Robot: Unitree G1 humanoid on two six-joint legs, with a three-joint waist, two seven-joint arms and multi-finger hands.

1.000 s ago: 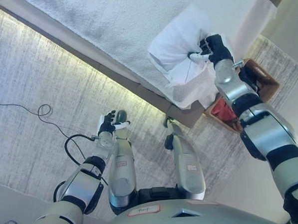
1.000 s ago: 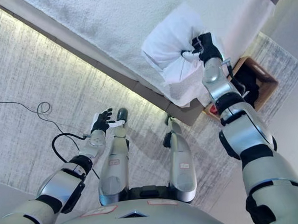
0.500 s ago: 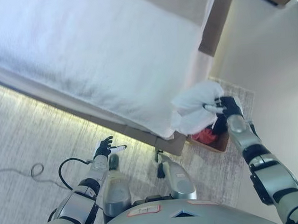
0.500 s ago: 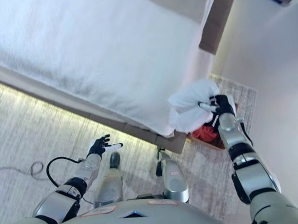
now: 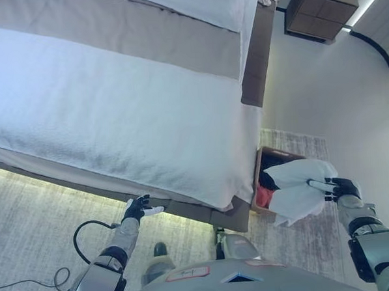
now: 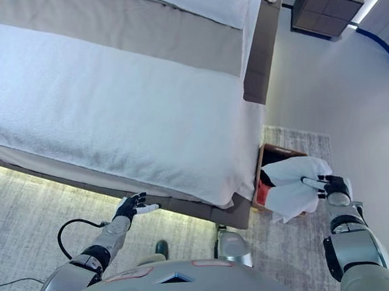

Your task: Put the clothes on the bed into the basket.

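My right hand (image 5: pixel 341 188) is shut on a bunched white garment (image 5: pixel 300 187) that hangs over the brown basket (image 5: pixel 268 157) on the floor beside the bed's corner. A red cloth (image 5: pixel 264 196) and a dark one (image 6: pixel 268 179) lie inside the basket. The bed (image 5: pixel 114 110), under a white cover, carries no loose clothes that I can see. My left hand (image 5: pixel 138 207) hovers open with spread fingers near the bed's lower edge, holding nothing.
A taupe band crosses the bed below the white pillow (image 5: pixel 200 3). A dark nightstand (image 5: pixel 319 10) stands at the top right against the wall. The basket sits on a grey rug (image 5: pixel 304 244) close to the bed's corner.
The view has swung up over the bed. My right hand has carried the white garment off the bed's corner and out over the basket. The left hand stays open.
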